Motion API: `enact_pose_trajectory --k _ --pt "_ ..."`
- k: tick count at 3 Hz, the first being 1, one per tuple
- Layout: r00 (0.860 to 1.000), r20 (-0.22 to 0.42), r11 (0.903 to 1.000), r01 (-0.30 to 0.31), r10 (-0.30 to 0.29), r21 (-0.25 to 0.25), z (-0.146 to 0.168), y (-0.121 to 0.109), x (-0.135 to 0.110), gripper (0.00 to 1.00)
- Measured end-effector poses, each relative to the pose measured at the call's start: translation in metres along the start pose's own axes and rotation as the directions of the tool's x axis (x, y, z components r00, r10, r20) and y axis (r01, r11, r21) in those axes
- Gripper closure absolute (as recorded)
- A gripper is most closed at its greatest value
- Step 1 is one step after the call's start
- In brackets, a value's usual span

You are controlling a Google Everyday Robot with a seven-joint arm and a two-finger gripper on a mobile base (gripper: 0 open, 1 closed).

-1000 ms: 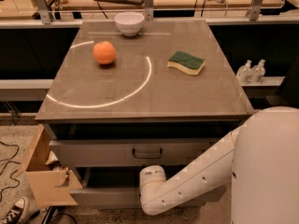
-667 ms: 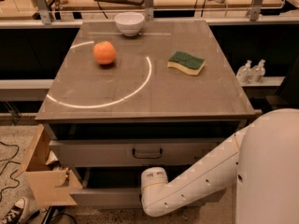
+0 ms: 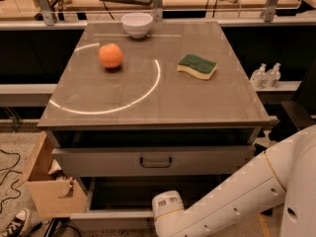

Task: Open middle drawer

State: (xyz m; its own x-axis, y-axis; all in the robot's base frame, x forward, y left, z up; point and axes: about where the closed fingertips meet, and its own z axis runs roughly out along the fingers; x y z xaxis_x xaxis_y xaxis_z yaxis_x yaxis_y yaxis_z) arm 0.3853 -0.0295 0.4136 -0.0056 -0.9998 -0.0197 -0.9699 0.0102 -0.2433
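The gripper is out of sight, somewhere past the arm's white wrist (image 3: 169, 207) at the picture's bottom edge, so I cannot tell whether it is clenched or released. The wrist sits below the desk's front edge, just right of its middle, right against the low front panel of the middle drawer (image 3: 111, 220). That drawer stands pulled out, its dark inside showing beneath the upper drawer (image 3: 98, 162) with its loop handle. On the desk (image 3: 148, 102), a sponge (image 3: 197, 66) lies toward the right edge, an orange (image 3: 110, 55) toward the left, and a white bowl (image 3: 137, 23) at the back edge. A cardboard box (image 3: 44, 194) sits under the front left corner.
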Motion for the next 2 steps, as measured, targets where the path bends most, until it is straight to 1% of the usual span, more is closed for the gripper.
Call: enact_pose_trajectory --k 1,2 --pt "1.0 0.0 1.0 0.0 0.0 0.0 -0.0001 0.0002 0.0 1.0" --pt "1.0 0.0 0.9999 -0.008 0.008 0.008 -0.0081 0.0073 -0.0021 1.0"
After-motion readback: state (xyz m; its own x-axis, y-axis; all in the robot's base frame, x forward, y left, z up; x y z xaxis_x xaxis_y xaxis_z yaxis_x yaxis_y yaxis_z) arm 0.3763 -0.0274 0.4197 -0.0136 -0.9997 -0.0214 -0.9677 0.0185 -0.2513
